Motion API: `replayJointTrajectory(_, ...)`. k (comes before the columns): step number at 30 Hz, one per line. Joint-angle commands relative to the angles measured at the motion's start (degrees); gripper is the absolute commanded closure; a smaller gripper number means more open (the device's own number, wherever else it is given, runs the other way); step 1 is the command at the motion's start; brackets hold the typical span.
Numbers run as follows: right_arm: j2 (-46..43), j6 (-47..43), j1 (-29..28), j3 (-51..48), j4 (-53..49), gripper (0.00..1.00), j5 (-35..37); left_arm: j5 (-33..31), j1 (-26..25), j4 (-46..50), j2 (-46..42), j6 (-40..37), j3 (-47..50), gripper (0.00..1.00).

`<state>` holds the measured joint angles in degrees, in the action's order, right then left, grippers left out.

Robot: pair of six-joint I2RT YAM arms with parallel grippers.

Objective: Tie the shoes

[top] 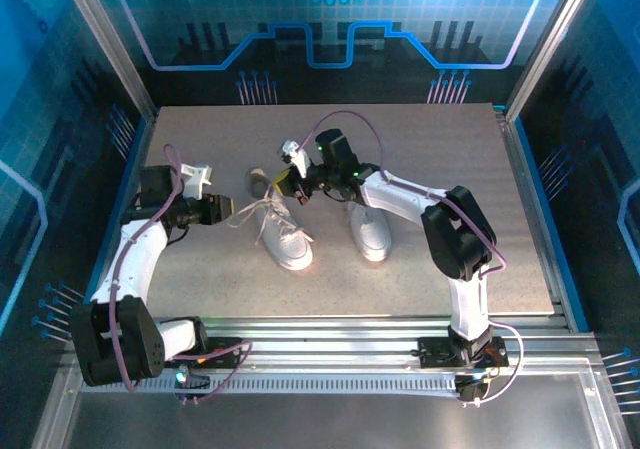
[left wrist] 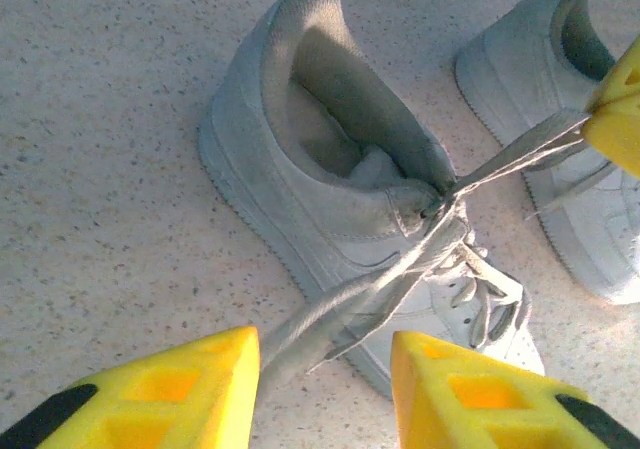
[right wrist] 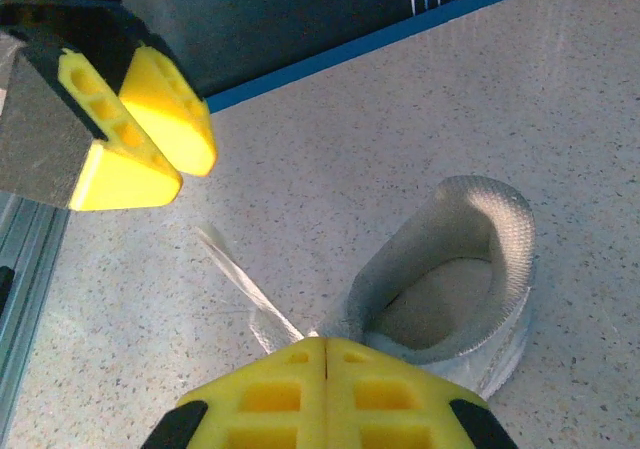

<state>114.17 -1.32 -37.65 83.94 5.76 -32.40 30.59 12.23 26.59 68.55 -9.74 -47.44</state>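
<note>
Two white shoes lie side by side mid-table, the left shoe [top: 287,239] and the right shoe [top: 371,231]. In the left wrist view the left shoe [left wrist: 330,199] shows its grey opening, and its laces are crossed at the tongue. One lace [left wrist: 330,309] runs back between the spread yellow fingers of my left gripper [left wrist: 322,354], resting against the left finger, unclamped. The other lace end [left wrist: 520,149] stretches up-right into my right gripper [top: 300,187]. In the right wrist view my right gripper [right wrist: 326,341] is shut on that lace [right wrist: 235,269], beside the shoe's heel opening [right wrist: 450,299].
The speckled table [top: 450,139] is walled by blue panels on three sides, with a metal rail [top: 330,329] along the near edge. The right arm's forearm [top: 400,197] crosses above the right shoe. The left gripper's fingers [right wrist: 120,159] hang just left of the right gripper.
</note>
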Motion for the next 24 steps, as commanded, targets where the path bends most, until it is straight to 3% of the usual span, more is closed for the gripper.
replayJointTrajectory(1,0.33,-4.53,0.86,1.02,-0.91,1.0,-3.43,-0.82,0.52,-2.82,-2.59,-3.43,0.01,0.59)
replayJointTrajectory(5,1.48,-7.23,1.9,3.0,-5.21,1.0,-6.25,4.96,-1.62,-9.64,-5.33,-10.7,1.79,0.59)
replayJointTrajectory(7,2.13,-7.94,2.51,3.85,-6.55,1.0,-7.63,4.37,-6.08,-11.63,-6.54,-19.88,3.61,0.55)
replayJointTrajectory(9,2.65,-8.9,2.92,4.24,-7.74,1.0,-8.67,3.02,-11.98,-11.26,-7.21,-34.95,5.7,0.53)
replayJointTrajectory(11,3.04,-9.55,3.33,4.56,-8.5,1.0,-9.47,0.04,-16.12,-13.3,-7.1,-43.19,8.03,0.56)
replayJointTrajectory(15,3.68,-10.36,3.61,4.82,-9.36,1.0,-11.37,-5.33,-20.65,-15.75,-5.05,-48.24,8.85,0.69)
replayJointTrajectory(24,5.1,-10.37,3.69,5.37,-8.75,1.0,-12.73,-13.73,-26.52,-19.85,1.46,-57.33,8.45,0.71)
